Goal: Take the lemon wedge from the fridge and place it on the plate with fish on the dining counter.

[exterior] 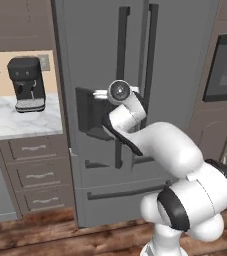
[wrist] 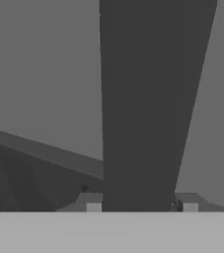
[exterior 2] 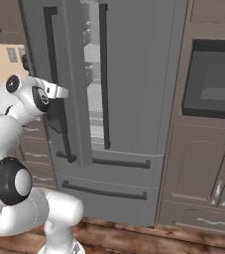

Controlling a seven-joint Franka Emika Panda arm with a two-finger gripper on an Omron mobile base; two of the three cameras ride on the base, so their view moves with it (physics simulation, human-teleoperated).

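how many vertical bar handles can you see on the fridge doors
2. The left door handle is on the door that stands ajar, and the hand straddles it. The right door handle is on the shut door beside it. The drawer handles lower down run sideways.

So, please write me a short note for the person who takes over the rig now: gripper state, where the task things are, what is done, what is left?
Gripper: at the left door's dark bar handle, a fingertip on each side of it; firm grip cannot be confirmed.
Fridge: the left door is swung partly open, with shelves visible through the gap in the right base view.
Lemon wedge: I cannot make it out on the visible shelves.
Done: arm reached the handle, door started opening.
Left: open the door wider, find and grasp the wedge, carry it to the plate with fish on the dining counter.
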